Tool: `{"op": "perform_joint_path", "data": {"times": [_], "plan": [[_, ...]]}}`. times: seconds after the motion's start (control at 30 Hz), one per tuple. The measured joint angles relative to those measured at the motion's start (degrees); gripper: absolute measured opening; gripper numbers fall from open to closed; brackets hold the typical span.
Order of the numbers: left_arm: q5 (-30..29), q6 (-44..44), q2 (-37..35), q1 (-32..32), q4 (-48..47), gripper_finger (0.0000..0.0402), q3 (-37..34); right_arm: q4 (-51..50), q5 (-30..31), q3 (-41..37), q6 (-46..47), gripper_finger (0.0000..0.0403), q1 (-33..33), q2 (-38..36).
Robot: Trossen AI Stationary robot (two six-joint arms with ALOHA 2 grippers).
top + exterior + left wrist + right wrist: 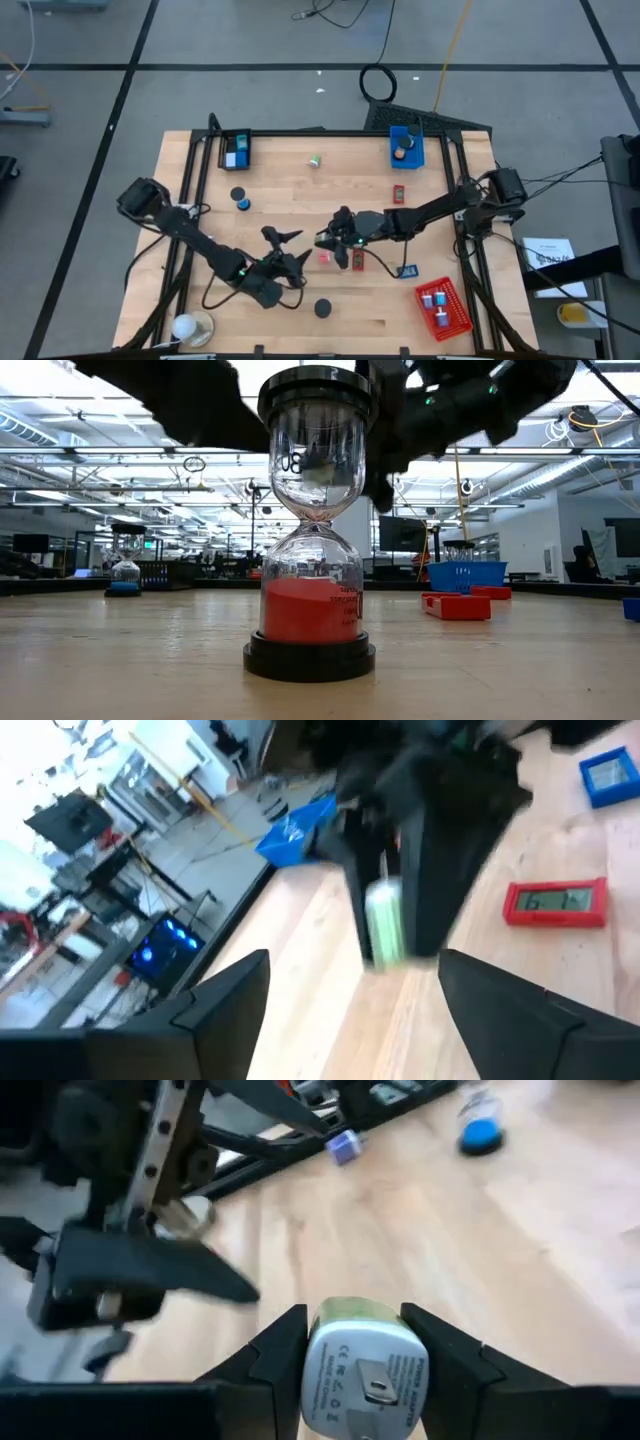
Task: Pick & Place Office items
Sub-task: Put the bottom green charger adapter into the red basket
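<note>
My right gripper (pixel 330 242) is at mid-table, shut on a small white and green plug adapter (pixel 365 1365). The adapter also shows as a green and white block (pixel 385 925) in the left wrist view. My left gripper (pixel 283 246) stands just left of it, open, its fingers spread with nothing between them (pixel 350 1010). A small pink-red item (pixel 325 258) lies on the table below the two grippers. My right gripper pinches the adapter by its two opposite sides (pixel 316 1362) between its two fingers. The fingers come from the table's right, nearly level and slanting a little down. The adapter's white face with its metal prongs (pixel 372 1380) looks back toward the wrist. It is lifted clear of the table.
A red-sand hourglass (pixel 310 560) stands near the front edge and a blue one (pixel 241 199) at left. A red clock (pixel 555 903), a green item (pixel 315 160) and a blue item (pixel 408 270) lie about. Trays: black (pixel 236 150), blue (pixel 407 148), red (pixel 443 307).
</note>
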Motion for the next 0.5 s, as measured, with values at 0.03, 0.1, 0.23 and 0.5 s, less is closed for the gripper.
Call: {"op": "perform_joint_path", "data": {"times": [0.03,0.1,0.23,0.5], "plan": [[0.0,-2.4,-0.5,0.0,-3.0,0.0284,0.0,-1.8,1.4,0.0,-0.9,0.0133,0.0,-1.3],[1.0,-6.7,-1.3,0.1,-8.8,0.0263,0.0,-6.3,4.8,0.1,-2.5,0.0134,0.0,-4.5],[3.9,-9.4,-1.7,0.9,-10.1,0.0203,-0.8,-17.7,11.2,0.1,-3.7,0.0134,0.0,-10.6],[18.5,1.2,-1.8,5.4,23.9,0.0076,-14.5,-38.2,19.0,0.0,1.6,0.0134,1.2,-18.7]]}}
